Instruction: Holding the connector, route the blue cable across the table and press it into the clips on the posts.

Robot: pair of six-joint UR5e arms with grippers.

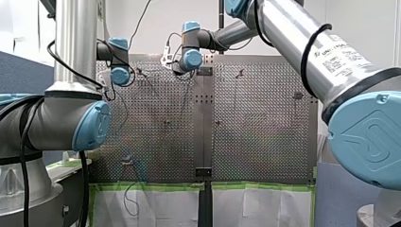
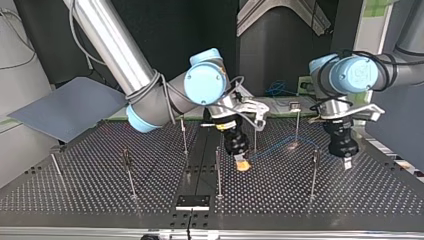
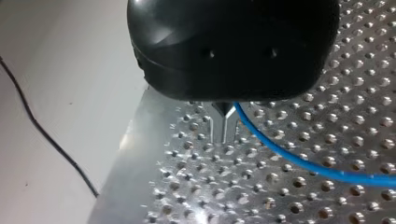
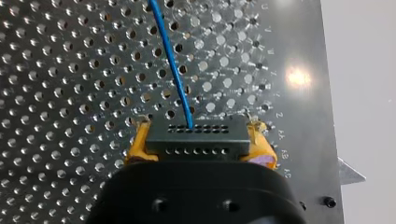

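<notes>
My right gripper (image 4: 201, 145) is shut on a black connector (image 4: 187, 140), held between its yellow pads (image 4: 139, 145). The blue cable (image 4: 173, 70) leaves the connector and runs ahead over the perforated table (image 4: 56, 93). In the top view my right gripper (image 2: 242, 163) hangs low near the table's middle, and the cable (image 2: 272, 146) trails from it toward a thin post (image 2: 297, 125). My left gripper (image 2: 346, 161) stands at that view's right, its metal fingers (image 3: 219, 128) shut just above the plate. The cable (image 3: 289, 156) passes right beside their base; whether it is pinched does not show.
Several thin posts with clips stand on the table, among them post (image 2: 218, 172), post (image 2: 313, 172) and post (image 2: 129, 172). A grey board (image 2: 65, 107) lies off the top view's left edge. A black bracket (image 2: 192, 201) sits at the near edge.
</notes>
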